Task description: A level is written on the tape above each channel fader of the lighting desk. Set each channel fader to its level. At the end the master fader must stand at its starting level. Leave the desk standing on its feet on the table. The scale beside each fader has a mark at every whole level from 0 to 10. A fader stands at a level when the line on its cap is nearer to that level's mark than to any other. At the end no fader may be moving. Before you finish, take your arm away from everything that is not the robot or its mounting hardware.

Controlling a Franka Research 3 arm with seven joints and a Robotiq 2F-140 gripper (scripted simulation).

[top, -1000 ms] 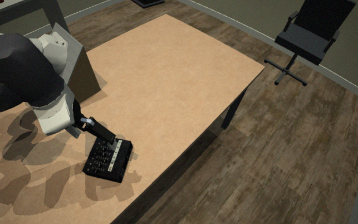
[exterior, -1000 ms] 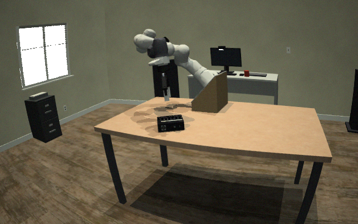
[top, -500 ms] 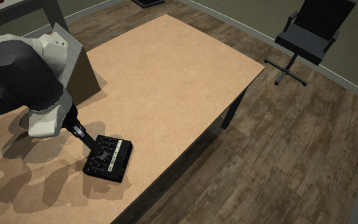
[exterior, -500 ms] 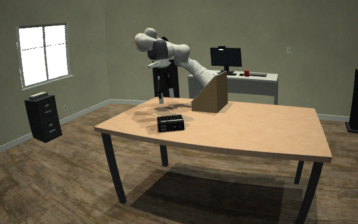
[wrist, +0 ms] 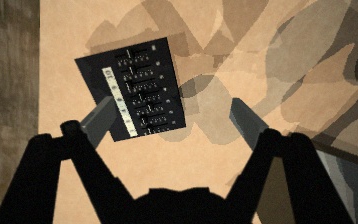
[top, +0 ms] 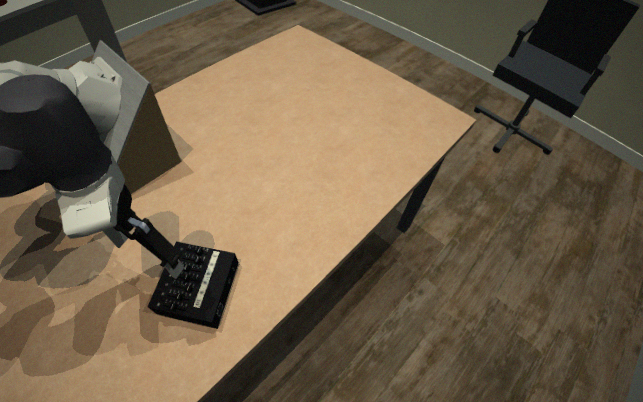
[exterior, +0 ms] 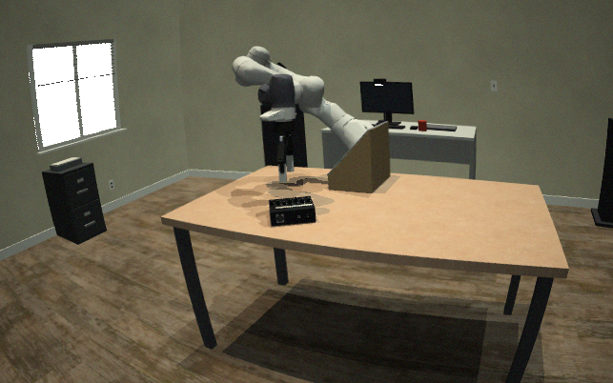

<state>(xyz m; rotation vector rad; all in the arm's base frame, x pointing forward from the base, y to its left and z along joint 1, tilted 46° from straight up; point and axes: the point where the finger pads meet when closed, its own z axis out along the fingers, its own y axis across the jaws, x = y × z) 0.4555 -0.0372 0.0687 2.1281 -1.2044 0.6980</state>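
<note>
Near the table's (exterior: 442, 248) front left corner, as the exterior camera sees it, the black lighting desk (exterior: 293, 216) stands flat on its feet, its white tape strip (wrist: 119, 102) running beside a row of faders (wrist: 145, 90). Above it hangs the gripper (wrist: 172, 117), fingers spread wide and holding nothing; in the wrist view one grey fingertip (wrist: 99, 119) overlaps the desk's tape-side edge while the other lies over bare wood beside the desk. Whether any finger touches the desk cannot be told. Behind stands a tan wedge-shaped mount (exterior: 363, 164) carrying the arm (exterior: 299, 90)
</note>
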